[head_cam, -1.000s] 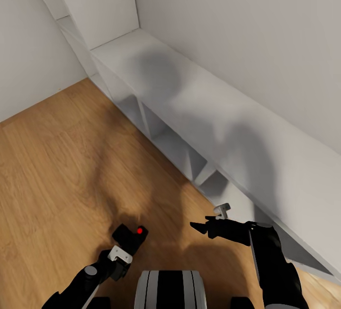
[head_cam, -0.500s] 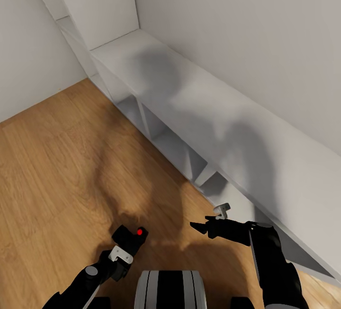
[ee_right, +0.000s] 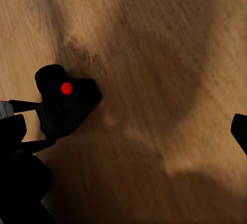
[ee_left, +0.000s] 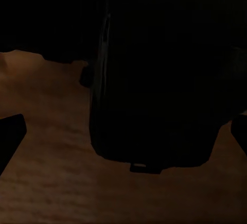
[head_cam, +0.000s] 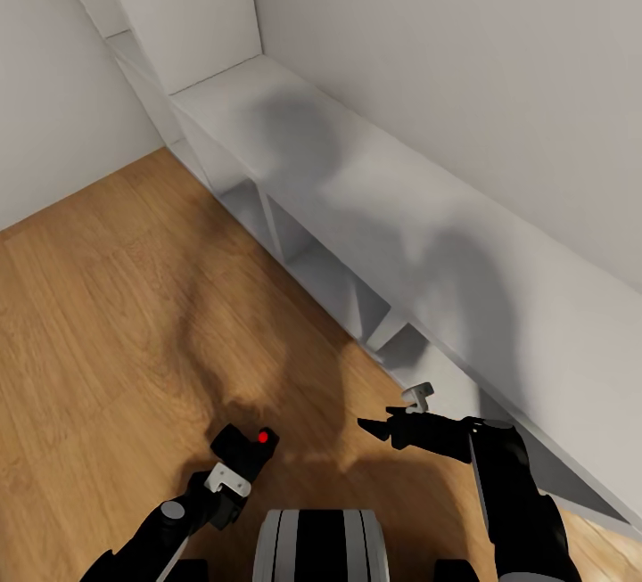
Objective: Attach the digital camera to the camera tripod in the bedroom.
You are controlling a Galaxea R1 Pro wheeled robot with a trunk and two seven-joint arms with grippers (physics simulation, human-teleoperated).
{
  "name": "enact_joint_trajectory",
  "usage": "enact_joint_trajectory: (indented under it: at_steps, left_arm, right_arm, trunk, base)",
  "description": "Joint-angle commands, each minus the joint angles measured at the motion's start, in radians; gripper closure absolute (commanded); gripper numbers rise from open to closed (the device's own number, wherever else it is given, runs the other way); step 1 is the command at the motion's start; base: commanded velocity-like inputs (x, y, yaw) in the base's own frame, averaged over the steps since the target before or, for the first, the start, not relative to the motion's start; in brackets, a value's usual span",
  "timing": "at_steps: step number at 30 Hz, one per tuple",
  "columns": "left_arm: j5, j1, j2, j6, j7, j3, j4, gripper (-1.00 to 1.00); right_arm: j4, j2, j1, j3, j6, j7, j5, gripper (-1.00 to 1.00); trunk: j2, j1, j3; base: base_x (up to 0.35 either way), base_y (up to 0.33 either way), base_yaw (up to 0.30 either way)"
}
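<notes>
Walls (head_cam: 446,47) white, meeting at a corner. Floor (head_cam: 107,315) light wood planks w/ robot shadows. Shelving (head_cam: 374,208), white, low, runs diagonally along the wall; cube bays open toward the floor. Left gripper (head_cam: 234,462) low in head view, above the floor, jaws clamped on camera (head_cam: 245,446): black box, red dot on top; it also shows in right wrist view (ee_right: 66,105). Right gripper (head_cam: 392,417) near shelving's front edge, fingers spread apart, nothing between them.
</notes>
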Motion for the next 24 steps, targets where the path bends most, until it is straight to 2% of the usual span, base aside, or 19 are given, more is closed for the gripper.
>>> enact_joint_trajectory:
  at_steps: [1,24]
  left_arm:
    - [-0.004,0.000,0.001,0.005,-0.003,-0.002,-0.002,-1.00]
    - [-0.003,0.000,0.000,0.005,-0.003,-0.003,-0.002,-1.00]
  right_arm:
    - [-0.001,0.001,-0.001,-0.003,0.006,0.009,0.007,-1.00]
    - [-0.001,0.001,-0.001,-0.003,0.006,0.009,0.007,-1.00]
  trunk:
    - [0.000,0.000,-0.001]
    - [0.000,0.000,-0.001]
  base:
    - [0.000,0.000,0.000]
    - [0.059,0.000,0.000]
